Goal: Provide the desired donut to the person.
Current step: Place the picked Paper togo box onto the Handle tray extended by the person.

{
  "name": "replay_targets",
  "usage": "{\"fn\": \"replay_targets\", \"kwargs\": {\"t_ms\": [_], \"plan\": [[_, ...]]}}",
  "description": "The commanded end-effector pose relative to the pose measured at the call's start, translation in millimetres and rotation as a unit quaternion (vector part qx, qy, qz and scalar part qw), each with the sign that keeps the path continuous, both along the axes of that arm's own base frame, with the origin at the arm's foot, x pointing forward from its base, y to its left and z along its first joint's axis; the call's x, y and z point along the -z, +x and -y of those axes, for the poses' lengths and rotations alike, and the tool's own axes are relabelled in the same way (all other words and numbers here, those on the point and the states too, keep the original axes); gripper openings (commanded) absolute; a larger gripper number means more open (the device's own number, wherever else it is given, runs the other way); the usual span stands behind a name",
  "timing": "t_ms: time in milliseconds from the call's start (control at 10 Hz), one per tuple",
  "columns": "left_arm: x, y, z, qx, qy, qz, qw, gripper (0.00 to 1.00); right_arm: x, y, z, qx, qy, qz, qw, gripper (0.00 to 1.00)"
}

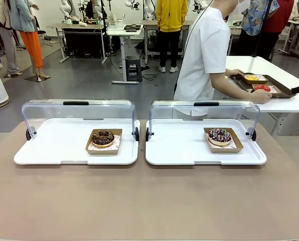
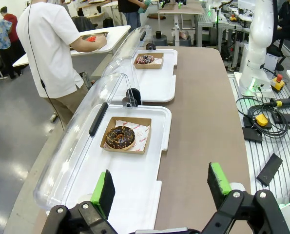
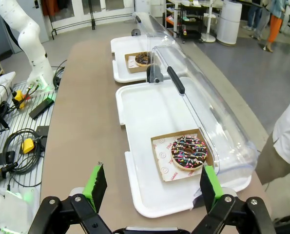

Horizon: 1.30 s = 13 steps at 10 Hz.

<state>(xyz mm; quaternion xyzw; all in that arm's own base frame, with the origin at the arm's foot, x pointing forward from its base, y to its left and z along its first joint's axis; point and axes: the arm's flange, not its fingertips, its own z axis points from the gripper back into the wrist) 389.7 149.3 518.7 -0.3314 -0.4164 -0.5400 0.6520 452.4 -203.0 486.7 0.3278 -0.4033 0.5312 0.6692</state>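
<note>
Clear lids (image 1: 79, 113) raised, person (image 1: 205, 50) turned away

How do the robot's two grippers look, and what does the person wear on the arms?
The left gripper and the right gripper each have two black angular fingers with bright green pads and silver bolts at the joints. The person wears a plain white shirt with short sleeves.

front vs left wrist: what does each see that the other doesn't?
Front alone: a person in a yellow jacket in the background.
Left wrist alone: the open left gripper, and the right arm's base with cables beside it.
Both: the chocolate donut, the sprinkled donut, both clear lids raised.
</note>
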Motion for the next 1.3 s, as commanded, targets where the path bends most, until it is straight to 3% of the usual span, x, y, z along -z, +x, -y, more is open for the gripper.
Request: {"fn": "replay_targets", "kwargs": {"t_ms": [0,1200], "plan": [[-1.7,0.5,-0.1,-0.001,-0.009,0.008,1.0,1.0,0.4,1.3,0.7,0.006,-0.002,-0.004,1.0,1.0],[-1.7,0.5,-0.1,-0.001,-0.009,0.008,1.0,1.0,0.4,1.3,0.7,0.006,-0.002,-0.004,1.0,1.0]]}}
